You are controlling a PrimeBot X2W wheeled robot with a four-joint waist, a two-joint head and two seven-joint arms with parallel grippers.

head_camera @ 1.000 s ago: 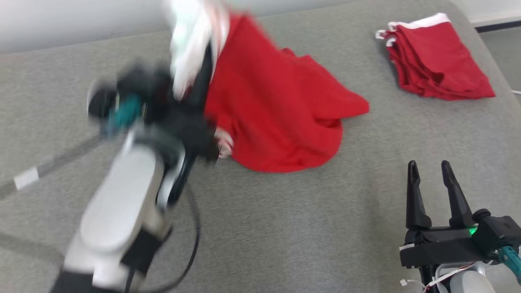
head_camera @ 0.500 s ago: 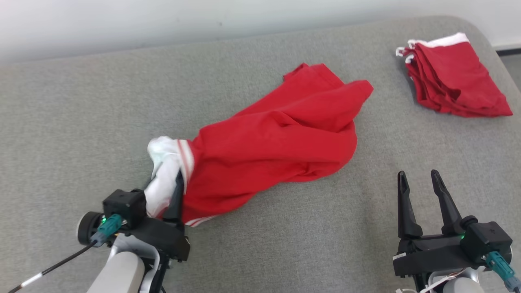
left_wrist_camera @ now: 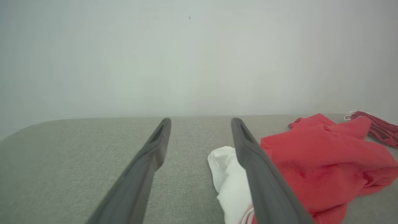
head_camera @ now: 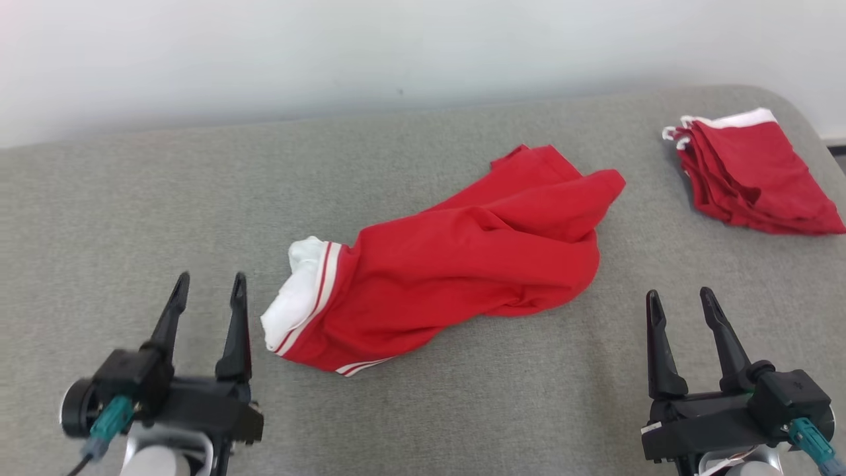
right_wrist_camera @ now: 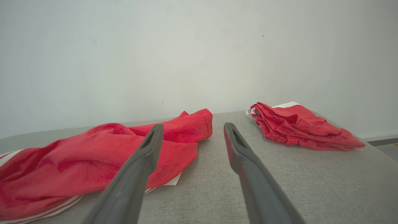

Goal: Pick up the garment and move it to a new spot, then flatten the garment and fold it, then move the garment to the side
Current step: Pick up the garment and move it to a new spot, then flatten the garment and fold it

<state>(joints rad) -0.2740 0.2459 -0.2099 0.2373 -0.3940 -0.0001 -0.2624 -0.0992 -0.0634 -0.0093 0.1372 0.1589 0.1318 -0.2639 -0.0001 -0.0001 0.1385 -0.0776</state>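
The garment [head_camera: 456,264] is a red piece with a white, red-striped band at its near-left end, lying crumpled across the middle of the grey surface [head_camera: 165,198]. It also appears in the left wrist view [left_wrist_camera: 320,161] and the right wrist view [right_wrist_camera: 93,158]. My left gripper [head_camera: 208,291] stands open at the lower left, just left of the white band and apart from it, with nothing between its fingers [left_wrist_camera: 140,174]. My right gripper [head_camera: 681,304] is open at the lower right, empty, clear of the cloth.
A folded stack of red garments [head_camera: 753,175] with white trim lies at the far right near the surface's rounded corner, also seen as a stack [right_wrist_camera: 298,126] in the right wrist view. A pale wall [head_camera: 396,46] runs behind the surface.
The left gripper let go of the garment's white end, opened and drew back to the lower left. The garment dropped from a lifted drape to lying on the surface. The camera view shifted.
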